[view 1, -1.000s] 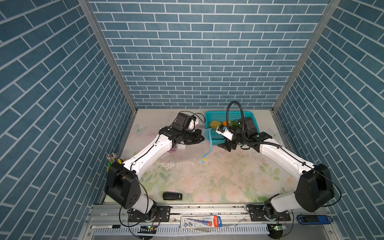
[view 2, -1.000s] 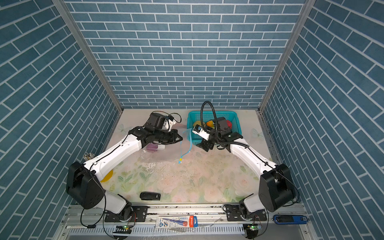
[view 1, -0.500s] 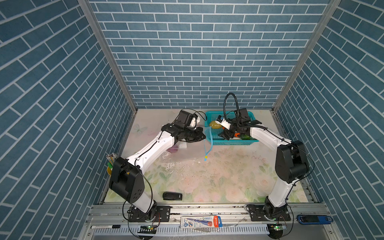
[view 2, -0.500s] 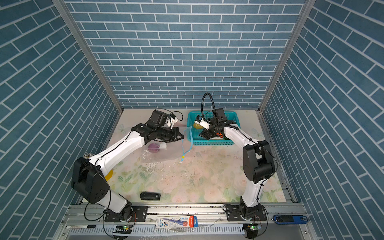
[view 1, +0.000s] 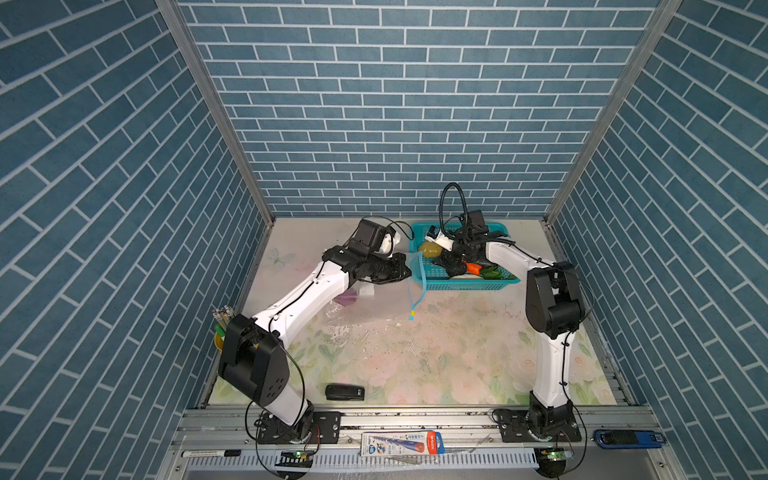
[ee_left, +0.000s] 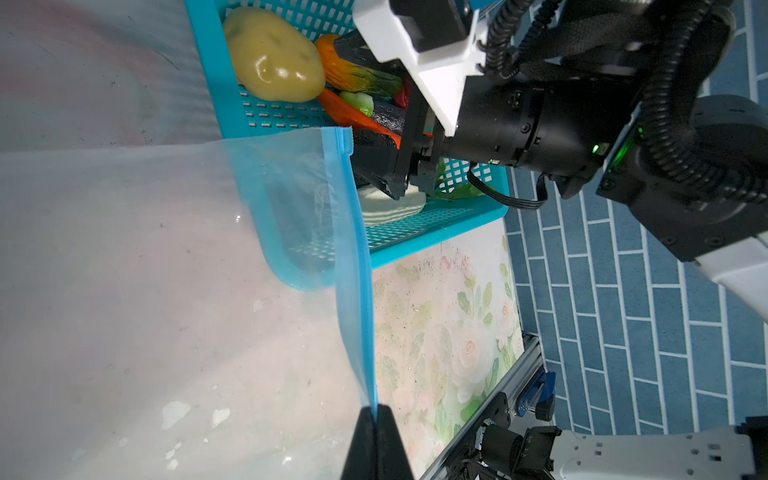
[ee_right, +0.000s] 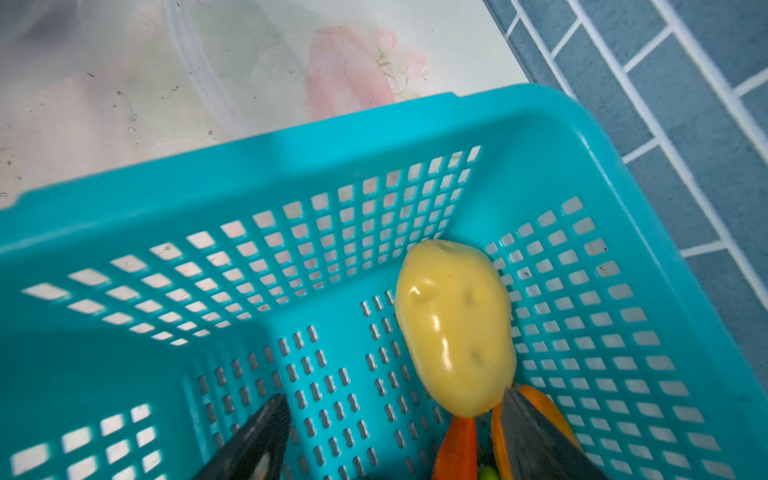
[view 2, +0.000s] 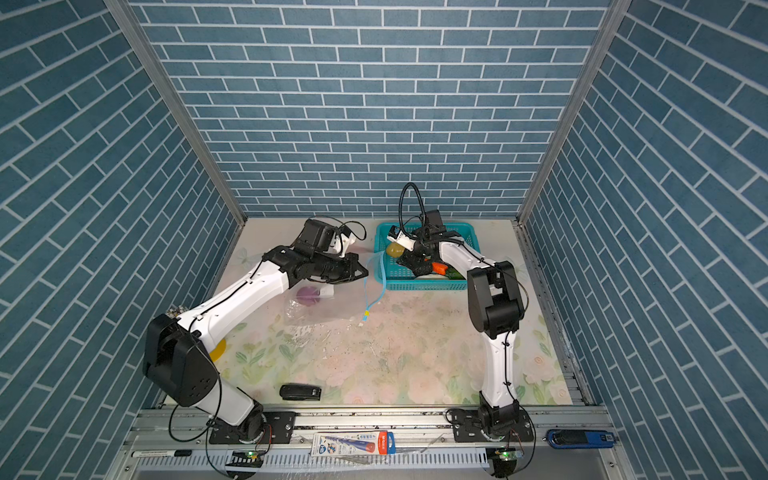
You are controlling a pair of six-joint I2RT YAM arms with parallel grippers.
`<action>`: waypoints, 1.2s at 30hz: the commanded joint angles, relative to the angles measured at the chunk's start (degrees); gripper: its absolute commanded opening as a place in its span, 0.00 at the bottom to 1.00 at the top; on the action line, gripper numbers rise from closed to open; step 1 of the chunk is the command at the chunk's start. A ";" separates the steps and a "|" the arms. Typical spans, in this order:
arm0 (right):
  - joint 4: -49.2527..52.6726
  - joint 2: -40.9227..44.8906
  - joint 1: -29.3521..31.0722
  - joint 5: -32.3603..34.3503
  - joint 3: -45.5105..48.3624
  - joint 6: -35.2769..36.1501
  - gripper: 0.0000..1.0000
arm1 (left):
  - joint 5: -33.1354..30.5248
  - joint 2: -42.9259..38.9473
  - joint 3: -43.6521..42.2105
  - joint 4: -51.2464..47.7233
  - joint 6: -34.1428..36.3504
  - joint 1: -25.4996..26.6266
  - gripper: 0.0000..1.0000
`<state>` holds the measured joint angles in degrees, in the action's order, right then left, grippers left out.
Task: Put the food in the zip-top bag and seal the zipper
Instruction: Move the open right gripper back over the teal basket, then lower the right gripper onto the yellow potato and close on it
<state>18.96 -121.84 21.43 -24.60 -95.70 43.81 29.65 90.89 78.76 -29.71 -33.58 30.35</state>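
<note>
Jaws spread, right end effector (ee_right: 390, 432) had moved into the one basket (view 1: 465, 284) at one o'clock, by one yellow piece (ee_right: 455, 328); left end effector (ee_left: 376, 419) still pinched the zipper (ee_left: 353, 257).

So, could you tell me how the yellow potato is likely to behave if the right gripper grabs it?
The potato looks glossy and smooth, so it may slip in a pinch. Its rounded oval shape suggests it could roll on the basket floor if nudged.
</note>
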 commanded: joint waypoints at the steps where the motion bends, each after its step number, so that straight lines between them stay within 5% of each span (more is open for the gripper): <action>1: 2.06 -3.05 0.08 -1.29 -5.10 2.68 0.81 | -0.21 0.51 0.88 -0.96 1.00 -0.27 0.00; 21: 3.72 -14.75 0.19 2.10 -16.31 5.57 0.88 | -0.28 0.32 0.26 -0.87 1.07 -0.37 0.00; 36: -0.66 -16.50 1.34 -0.32 -15.89 4.01 0.87 | -0.09 0.70 0.85 -1.00 0.95 -0.46 0.00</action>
<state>19.31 -137.10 22.39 -23.22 -109.56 46.52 29.67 90.91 78.76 -29.71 -33.58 30.28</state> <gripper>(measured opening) 0.875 0.045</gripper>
